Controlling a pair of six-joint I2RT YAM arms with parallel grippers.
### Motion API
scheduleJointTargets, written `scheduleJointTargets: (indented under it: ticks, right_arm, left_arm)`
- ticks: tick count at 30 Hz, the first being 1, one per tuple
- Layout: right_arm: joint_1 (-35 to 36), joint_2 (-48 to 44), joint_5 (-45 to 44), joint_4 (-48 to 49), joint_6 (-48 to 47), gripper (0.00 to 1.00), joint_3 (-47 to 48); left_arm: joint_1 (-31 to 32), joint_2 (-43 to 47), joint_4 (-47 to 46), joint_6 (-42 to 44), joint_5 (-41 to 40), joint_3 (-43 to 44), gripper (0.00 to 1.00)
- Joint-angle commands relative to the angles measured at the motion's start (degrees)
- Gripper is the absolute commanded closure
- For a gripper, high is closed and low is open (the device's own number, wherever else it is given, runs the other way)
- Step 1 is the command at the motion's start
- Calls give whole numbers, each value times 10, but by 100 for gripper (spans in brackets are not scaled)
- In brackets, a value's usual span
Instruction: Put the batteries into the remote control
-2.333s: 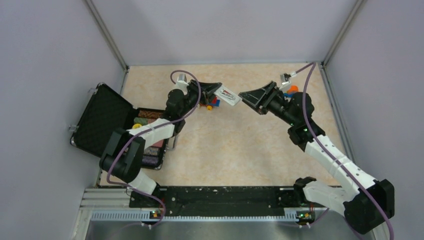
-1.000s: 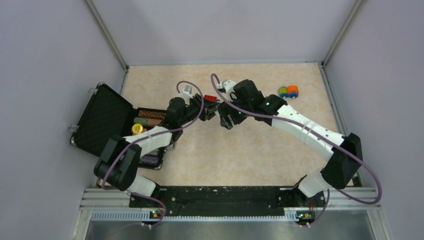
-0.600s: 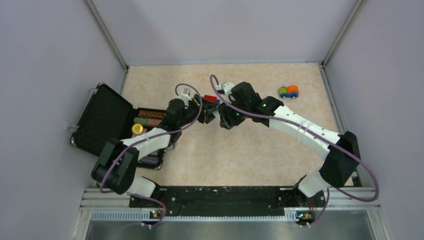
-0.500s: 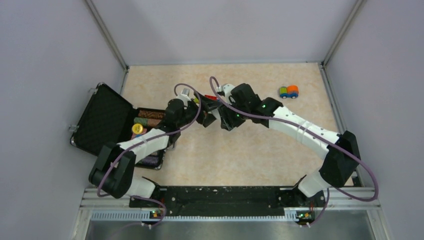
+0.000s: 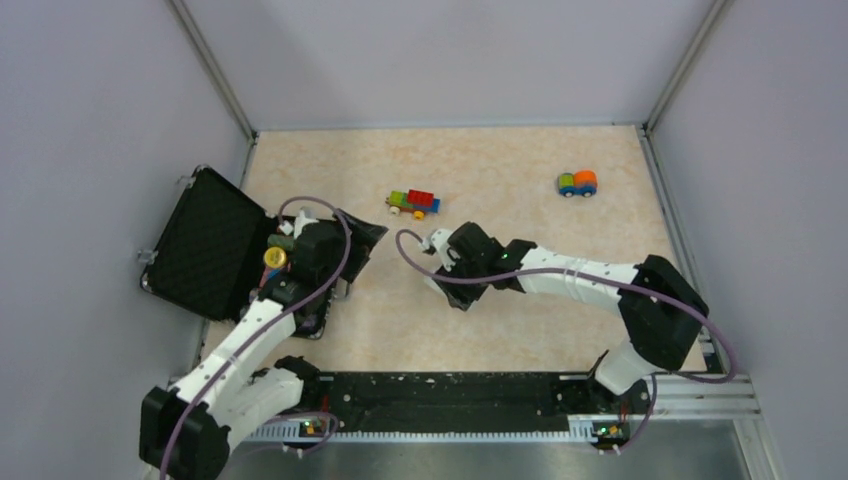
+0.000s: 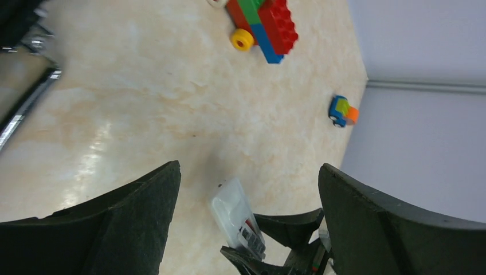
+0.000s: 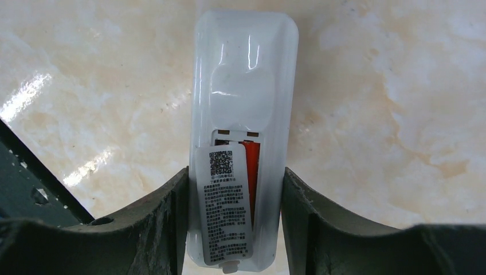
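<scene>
Two tools work over the marbled beige bench [image 5: 520, 170].

Top external view: my left tool [image 5: 360, 234] hangs beside the open black foam-lined case [image 5: 205, 255]. It is well apart from the right tool [image 5: 452, 292], which points down at mid-bench and hides whatever it grips. The multicoloured toy brick car [image 5: 415, 203] lies beyond both.

Left wrist view: the left tool stands wide with nothing between its fingers. Ahead lies the slim white rectangular plastic remote control [image 6: 232, 209], one end caught between the right tool's dark tips.

Right wrist view: the right tool is closed against the two long edges of the remote control at its near end. The remote control lies back face up, its long axis running straight away from the tool. The white labelled back cover [image 7: 223, 200] sits partly over the bay, where the red-orange cylindrical battery [image 7: 251, 166] shows. I cannot see a second cell. I judge the right arm the nearer, and seating the cover calls for a push along that axis.
</scene>
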State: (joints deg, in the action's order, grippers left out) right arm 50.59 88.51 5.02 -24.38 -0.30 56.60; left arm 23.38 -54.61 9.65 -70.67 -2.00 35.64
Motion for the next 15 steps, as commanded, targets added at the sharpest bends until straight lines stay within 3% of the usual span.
scheduleJointTargets:
  ticks: [1, 13, 15]
  right_arm:
    - [32, 36, 2, 72, -80, 84, 11]
    - [43, 136, 37, 9, -173, 74, 64]
    - [43, 152, 44, -8, -171, 67, 76]
  left_arm:
    - [-5, 67, 102, 12, -109, -24, 8]
    - [-26, 141, 184, 34, -192, -6, 11]
    - [-29, 141, 183, 35, -189, -5, 11]
